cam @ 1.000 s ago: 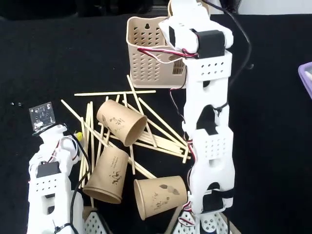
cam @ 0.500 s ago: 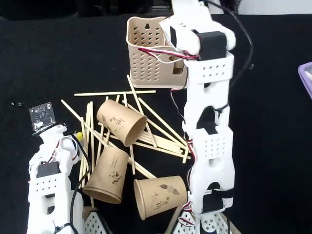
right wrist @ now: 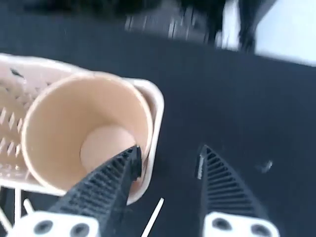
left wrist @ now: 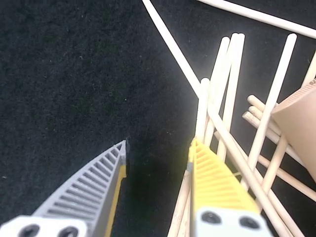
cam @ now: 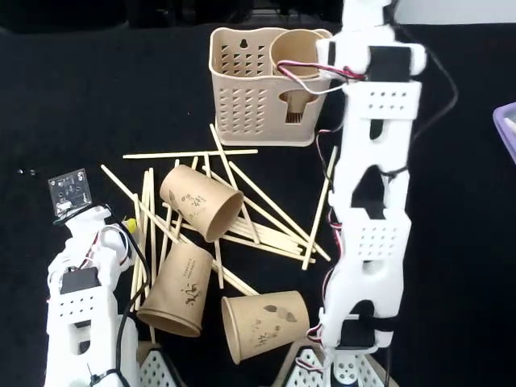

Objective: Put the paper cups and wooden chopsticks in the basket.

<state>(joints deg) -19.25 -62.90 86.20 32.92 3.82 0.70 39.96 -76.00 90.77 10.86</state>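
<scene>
the left gripper (left wrist: 158,148) stands wide, nothing between its grey and yellow fingers. the yellow finger (left wrist: 210,177) lies over a bundle of wooden chopsticks (left wrist: 217,84), and the grey one is above bare black desk (left wrist: 59,74), close to the near left corner.

the right gripper (right wrist: 169,150) is also spread wide and holds nothing. one black finger (right wrist: 116,175) hangs over the rim of a paper cup (right wrist: 84,143), and the other is past the basket (right wrist: 157,98), above the cloth.

that paper cup (cam: 294,52) stands upright, mouth up, in the end of the basket (cam: 242,105) nearest the right arm. the basket sits at the middle of the desk's far edge.

three paper cups lie on their sides between the basket and the near edge: one (cam: 201,201) in the middle of the desk on top of the chopsticks, one (cam: 179,289) nearer the left arm, one (cam: 264,322) close to the near edge. the chopsticks (cam: 242,218) are strewn loose around and under them, one stick (cam: 321,205) just beside the right arm.

a purple container (cam: 506,125) shows at the right edge.
</scene>
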